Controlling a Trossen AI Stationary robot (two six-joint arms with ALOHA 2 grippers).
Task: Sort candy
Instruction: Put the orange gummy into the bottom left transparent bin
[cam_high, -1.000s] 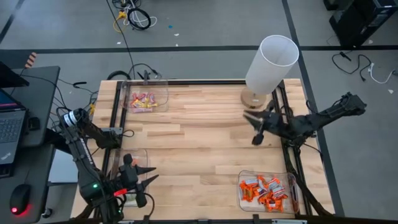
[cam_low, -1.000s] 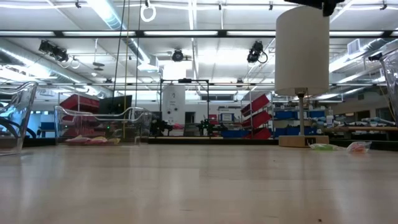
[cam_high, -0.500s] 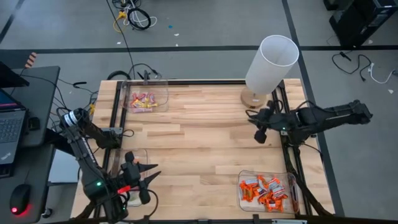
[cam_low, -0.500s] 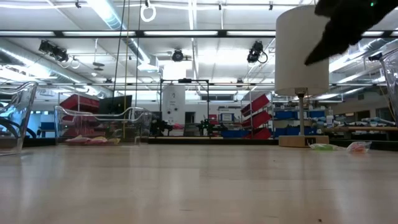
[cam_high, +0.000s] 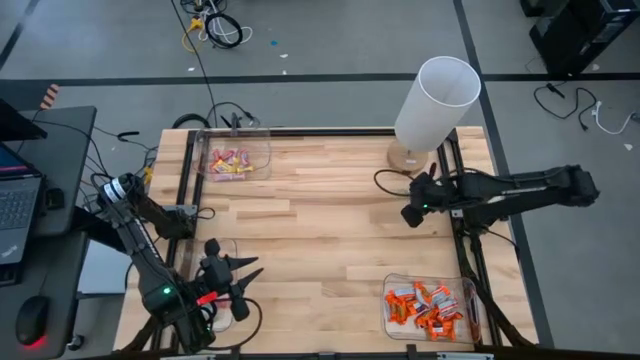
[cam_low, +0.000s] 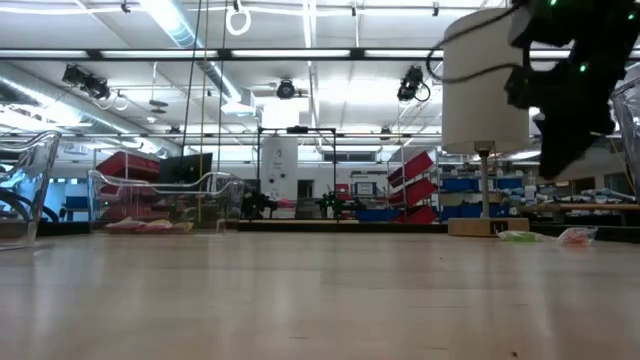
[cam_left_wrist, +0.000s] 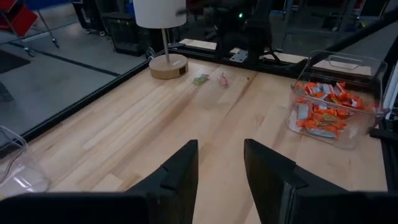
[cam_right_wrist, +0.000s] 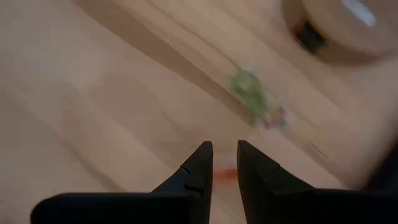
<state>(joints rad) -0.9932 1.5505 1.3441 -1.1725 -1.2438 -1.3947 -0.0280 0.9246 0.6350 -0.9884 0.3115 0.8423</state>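
Two loose candy pieces, one green (cam_right_wrist: 247, 86) and one pink-red (cam_right_wrist: 274, 116), lie on the wooden table near the lamp base (cam_right_wrist: 336, 25). They also show in the left wrist view as the green candy (cam_left_wrist: 200, 79) and the pink one (cam_left_wrist: 222, 79). My right gripper (cam_high: 410, 215) hangs above the table close to them, pointing steeply down, its fingers (cam_right_wrist: 198, 163) a narrow gap apart with nothing between them. At the near left my left gripper (cam_high: 250, 280) stands open and empty, pointing across the table. Orange candy (cam_high: 428, 305) fills a clear bin, and pink candy (cam_high: 230, 160) lies in another.
A white lamp (cam_high: 435, 95) stands at the far right. The orange-candy bin (cam_high: 386, 285) sits at the near right and the pink-candy bin (cam_high: 262, 150) at the far left. Another clear bin (cam_high: 225, 245) is beside my left arm. Bare wood lies mid-table.
My right gripper has come down toward the table by the lamp base. It has tipped from nearly level to steeply downward and rolled. My left gripper has swung a little toward the far edge. Neither gripper has opened or shut.
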